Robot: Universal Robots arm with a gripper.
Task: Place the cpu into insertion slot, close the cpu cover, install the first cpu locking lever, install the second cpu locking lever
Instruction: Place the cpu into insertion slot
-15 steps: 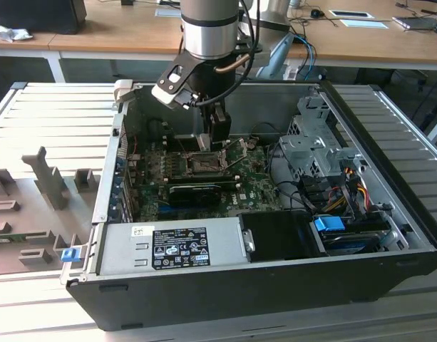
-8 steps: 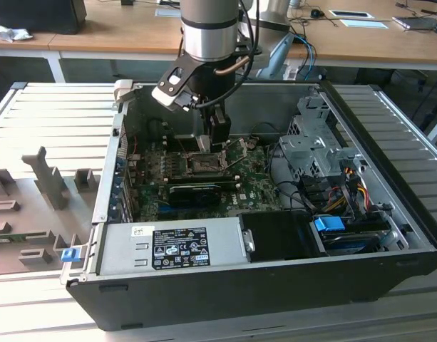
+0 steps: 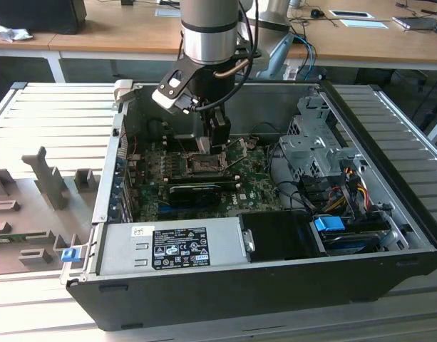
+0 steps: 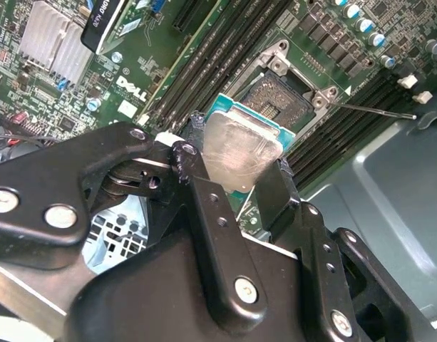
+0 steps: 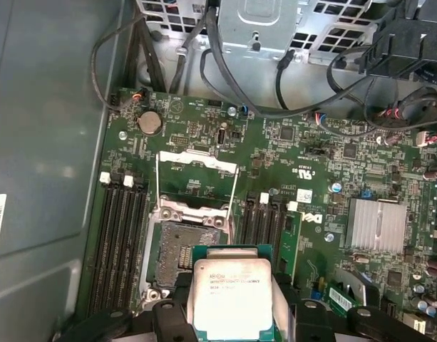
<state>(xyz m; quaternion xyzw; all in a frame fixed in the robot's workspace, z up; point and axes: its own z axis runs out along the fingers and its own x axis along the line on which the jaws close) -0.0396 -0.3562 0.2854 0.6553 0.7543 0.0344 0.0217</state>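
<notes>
- The step in hand looks like the first one, placing the chip; nothing is seated in the socket yet.
- The black two-fingered gripper (image 4: 241, 171) holds the small flat square cpu (image 4: 239, 151) with its pale silvery metal top. Its black fingers (image 4: 204, 203) press the chip's two opposite edges.
- In both wrist views the cpu hangs level, face up, above the green motherboard (image 5: 311, 149). It sits just off one edge of the square insertion slot (image 5: 181, 249) rather than squarely over it, and is clearly apart from the board.
- The insertion slot is bare, its dark contact field exposed. It lies mid-board between two banks of long black memory slots (image 5: 122, 242).
- The thin silvery cpu cover (image 5: 197, 159), a frame with an open window, appears swung up along the slot's edge nearest the grey drive cage (image 5: 254, 25). One thin wire locking lever (image 4: 375, 109) stands released beside the slot.
- In the exterior view the gripper (image 3: 218, 135) reaches down inside the open dark computer case (image 3: 275, 285), toward its rear wall.
- By my judgement, seating the cpu calls for centring it over the slot, squaring its corners to the frame, and lowering it flat without any tilt or sliding across the contacts.
</notes>
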